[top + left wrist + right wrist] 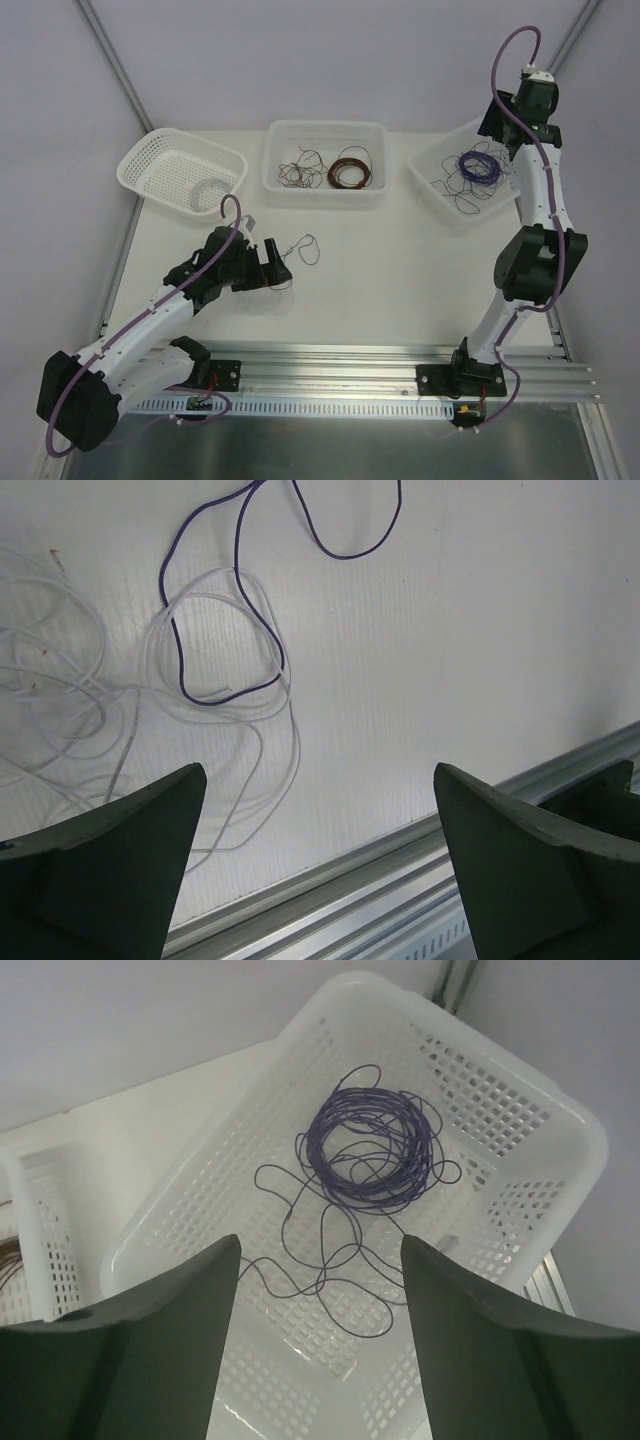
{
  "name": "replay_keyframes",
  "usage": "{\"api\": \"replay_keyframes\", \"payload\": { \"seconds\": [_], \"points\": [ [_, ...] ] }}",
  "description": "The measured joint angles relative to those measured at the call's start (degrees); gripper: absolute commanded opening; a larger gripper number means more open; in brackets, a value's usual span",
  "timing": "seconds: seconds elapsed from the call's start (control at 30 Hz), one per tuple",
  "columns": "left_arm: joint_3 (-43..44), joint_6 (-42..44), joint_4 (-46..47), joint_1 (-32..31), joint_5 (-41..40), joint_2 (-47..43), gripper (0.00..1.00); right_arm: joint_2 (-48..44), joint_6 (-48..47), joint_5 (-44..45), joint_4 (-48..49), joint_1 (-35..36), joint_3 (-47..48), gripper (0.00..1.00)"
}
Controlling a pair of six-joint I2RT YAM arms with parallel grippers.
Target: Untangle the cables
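Cables (215, 700) lying flat, purple strand (345, 557) stretching away from left gripper (318, 780), which is gaping empty; right gripper (320, 1250) hanging spread over basket (540, 1100).

Plain pale grey walls (300, 60) enclose a flat white tabletop (400, 270). A grooved aluminium rail (350, 365) edges its near side.

A robotics lab bench. Grey panels (40, 100) enclose the white table (400, 270); aluminium rails (340, 365) cross the frame's bottom.
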Motion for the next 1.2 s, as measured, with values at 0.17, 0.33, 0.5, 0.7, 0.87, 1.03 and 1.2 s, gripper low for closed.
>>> {"api": "replay_keyframes", "payload": {
  "seconds": [0.17,0.33,0.5,0.7,0.87,1.03,1.2],
  "points": [
    [0.02,0.44,-0.11,0.00,-0.83,1.60,0.99,-4.94,0.90,-5.25,-2.93,0.46,-5.07,0.84],
    [1.11,1.44,-0.74,0.00,-2.19,5.09,0.98,-16.72,1.99,-11.52,-5.99,3.65,-15.39,0.89],
    [5.84,3.37,-1.31,0.00,-3.39,10.86,0.95,-30.23,3.54,-16.61,-5.57,12.33,-28.98,0.89],
    [8.83,3.98,-0.94,0.00,-4.04,16.11,0.95,-32.87,4.81,-21.20,-1.22,25.44,-41.83,0.84],
    [7.65,2.86,-0.94,0.00,-4.24,15.67,0.95,-24.90,5.66,-22.75,4.83,35.04,-45.09,0.79],
    [4.63,1.81,-2.12,0.00,-5.51,11.63,0.96,-15.58,8.83,-23.87,14.27,40.70,-45.16,0.69],
    [3.04,1.14,-3.41,0.02,-7.76,8.92,0.97,-4.85,12.04,-24.04,22.01,43.34,-44.63,0.60]
  ]
}}
